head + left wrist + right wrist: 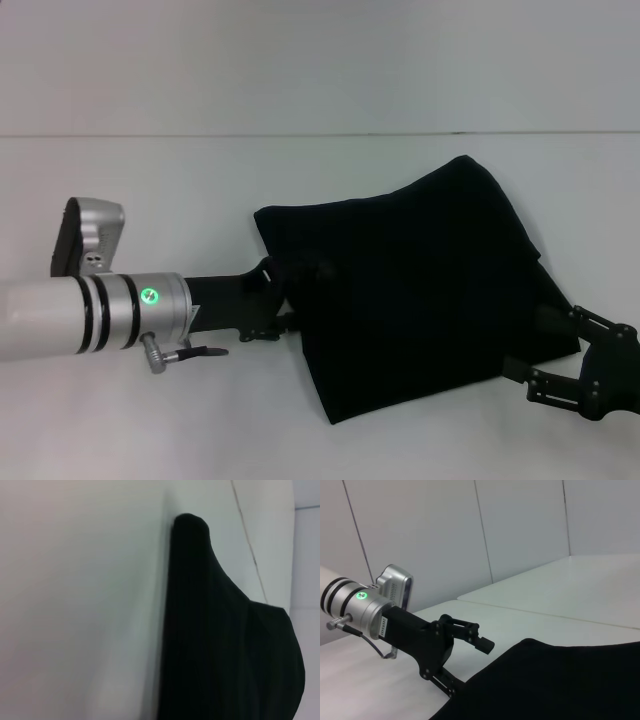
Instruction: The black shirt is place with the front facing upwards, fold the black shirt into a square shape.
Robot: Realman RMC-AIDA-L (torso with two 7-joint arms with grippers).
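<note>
We see a white table [300, 430] filling most of the head view — smooth, matte and plain. A thin dark seam [200, 133] runs straight across its far part, splitting the surface into a near slab and a far slab. In the right wrist view we find the same tabletop [580, 587] with a joint line [545, 612] crossing it, and behind it a pale wall [445, 530] made of panels — narrow dark vertical seams [482, 530] divide one panel from the next. In the left wrist view the white surface [75, 605] carries one thin seam [250, 545].
</note>
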